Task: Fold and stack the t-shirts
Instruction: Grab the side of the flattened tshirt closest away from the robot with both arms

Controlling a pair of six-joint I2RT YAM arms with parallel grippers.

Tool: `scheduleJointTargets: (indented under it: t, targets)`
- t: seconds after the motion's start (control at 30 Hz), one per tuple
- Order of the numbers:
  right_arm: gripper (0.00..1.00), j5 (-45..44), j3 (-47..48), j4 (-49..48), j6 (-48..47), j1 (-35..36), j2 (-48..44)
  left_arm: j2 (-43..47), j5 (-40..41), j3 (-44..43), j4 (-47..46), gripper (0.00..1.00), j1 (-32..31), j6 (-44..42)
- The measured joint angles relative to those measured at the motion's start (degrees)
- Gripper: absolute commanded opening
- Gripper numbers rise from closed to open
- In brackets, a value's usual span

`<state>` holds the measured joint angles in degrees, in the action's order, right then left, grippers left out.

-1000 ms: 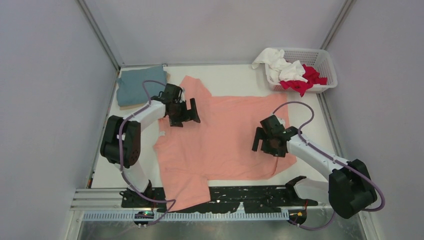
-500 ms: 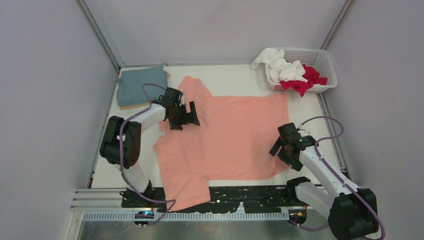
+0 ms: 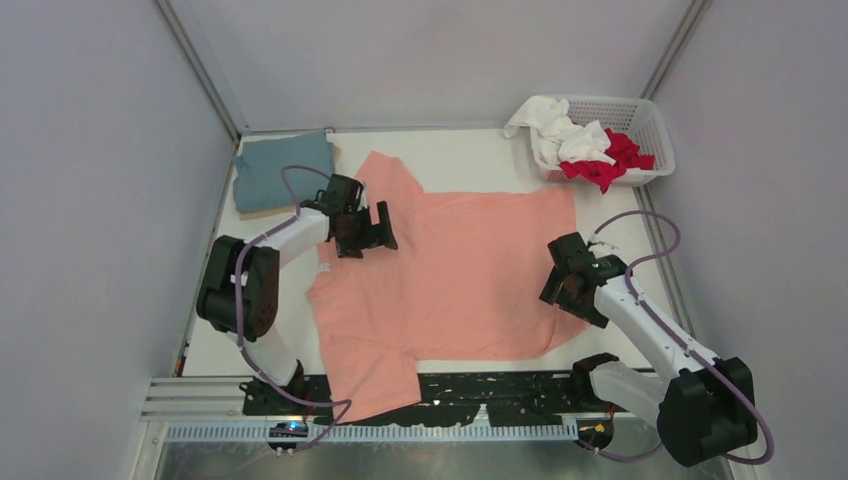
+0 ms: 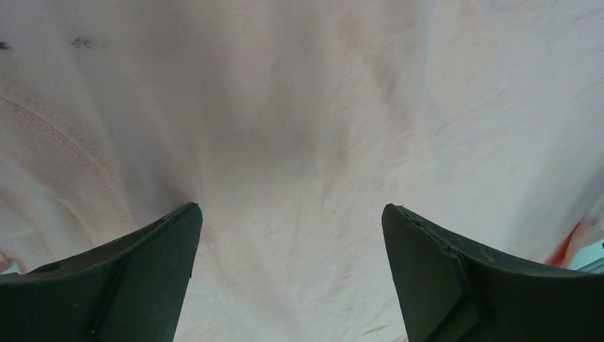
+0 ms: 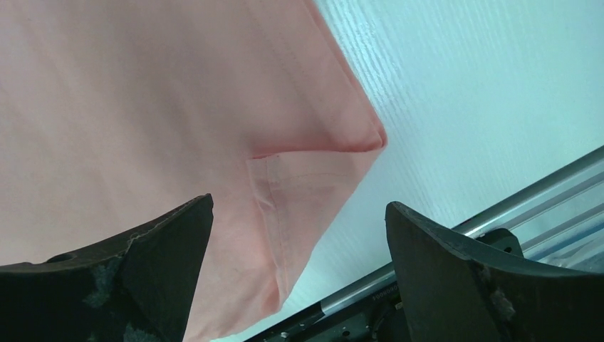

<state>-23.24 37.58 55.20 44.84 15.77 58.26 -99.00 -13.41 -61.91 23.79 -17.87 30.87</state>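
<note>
Your left fingers [image 4: 135, 278] are spread apart with only the pink shirt [image 4: 299, 107] filling the gap between them. Your right fingers [image 5: 456, 278] are spread too, with the shirt's hemmed corner between them beside bare counter [image 5: 463, 107]. Only the overhead view shows the shirt lying flat under both, and a folded blue shirt [image 3: 280, 170] beyond the left fingers.

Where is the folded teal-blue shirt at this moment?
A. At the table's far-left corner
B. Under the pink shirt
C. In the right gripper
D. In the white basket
A: the teal-blue shirt lies folded at the far-left corner of the table, well away from the basket.
</note>
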Motion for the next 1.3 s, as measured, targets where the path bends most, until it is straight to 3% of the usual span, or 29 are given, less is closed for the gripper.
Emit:
scheduleJointTargets:
  t: [0.13,0.23,0.4,0.53,0.67,0.9,1.13,1.3]
  targets:
    - [0.80,1.25,0.04,-2.54,-2.97,1.29,5.31,3.19,0.46,1.42,-0.22,0.99,0.00,0.20]
    - [0.63,1.22,0.04,-3.72,-4.72,1.73,9.29,6.38,1.07,3.69,-0.46,0.99,-0.02,0.28]
    - [0.56,0.94,0.04,-6.45,-7.28,1.77,13.31,14.23,2.97,10.54,-0.35,0.99,-0.68,1.01]
    - [0.40,0.81,0.04,-8.26,-8.94,1.77,15.91,20.13,5.05,14.49,0.59,0.99,-2.47,2.03]
    - [0.25,0.79,0.02,-8.94,-10.10,1.75,16.48,24.70,6.67,16.44,1.75,0.99,-4.44,2.86]
    - [0.08,0.61,-1.09,-8.48,-10.56,1.77,13.94,32.72,9.33,19.91,5.97,0.99,-6.49,4.26]
    - [0.06,1.01,-1.18,-8.07,-11.43,1.77,9.09,44.22,10.21,23.43,12.85,0.99,-13.20,4.74]
    - [0.05,2.12,-1.38,-8.20,-12.63,1.77,8.72,49.90,9.14,27.96,18.47,0.99,-24.83,5.86]
